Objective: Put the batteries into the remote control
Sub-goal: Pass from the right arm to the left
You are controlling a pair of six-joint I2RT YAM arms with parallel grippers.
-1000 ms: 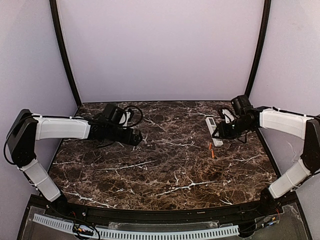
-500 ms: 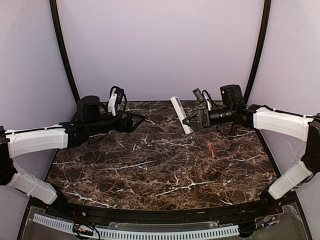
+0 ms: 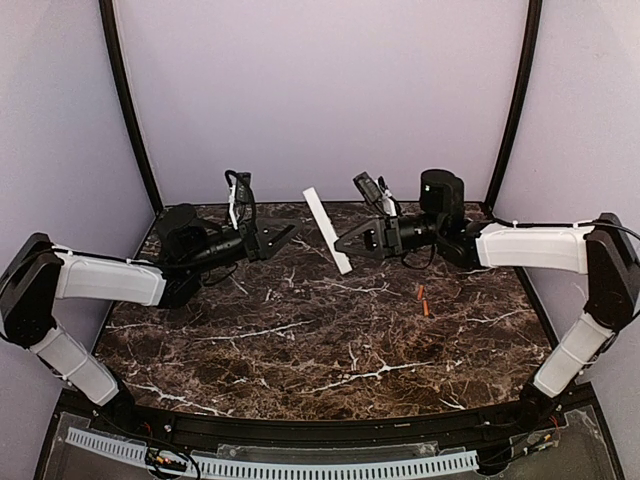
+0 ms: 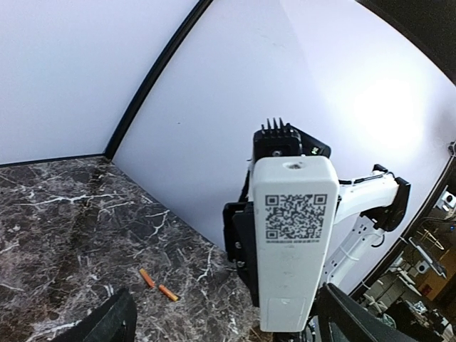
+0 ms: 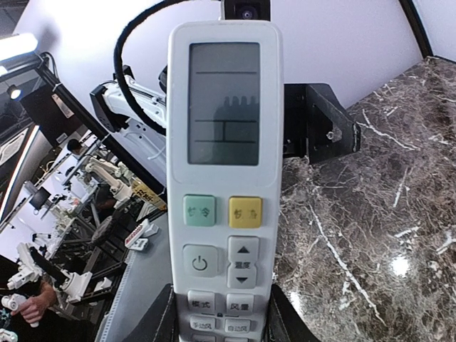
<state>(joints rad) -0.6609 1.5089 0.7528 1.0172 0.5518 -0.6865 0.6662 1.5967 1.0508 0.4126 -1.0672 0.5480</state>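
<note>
The slim white plastic remote control [image 5: 224,142] bears green and yellow buttons [image 5: 199,211]; the small cylindrical batteries [image 3: 423,300] are orange-red, the marble worktop [image 3: 300,345] dark brown with white veins.

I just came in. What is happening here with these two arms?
The right gripper holds the white remote control up in the air above the table, near the middle. The left gripper is open and faces the remote from the other side, without gripping it. The two orange batteries lie on the table on the right, not yet loaded.
</note>
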